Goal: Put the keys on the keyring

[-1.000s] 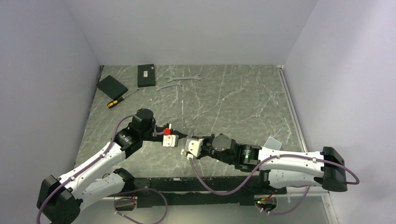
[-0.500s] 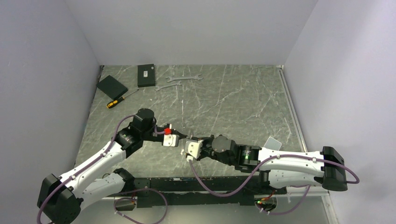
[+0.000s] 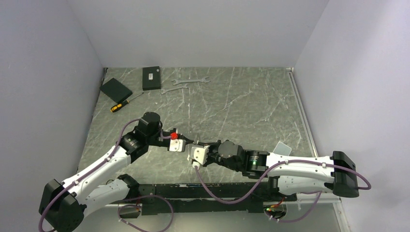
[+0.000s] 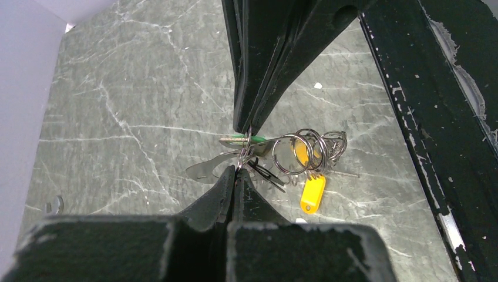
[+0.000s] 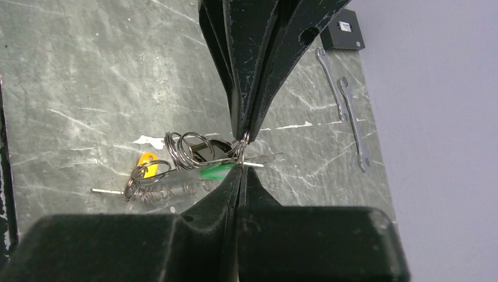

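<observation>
We see L tool [image 4: 241, 157] & R tool [image 5: 241, 150] both pinched shut on keys [image 4: 234, 140]; ring [image 4: 310, 141] lies just right of tips, L wrist view.

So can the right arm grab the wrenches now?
Probably not yet: the right fingers are shut on the keys, and the wrenches lie far off, though nothing stands in between.

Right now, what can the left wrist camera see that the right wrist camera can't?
Only the left wrist view shows a far corner of the table. Only the right wrist view shows two whole wrenches and a black box. Both show the keys with their green tag, the coiled rings and the yellow tag. The left gripper and right gripper each pinch the keys in their own view.
</observation>
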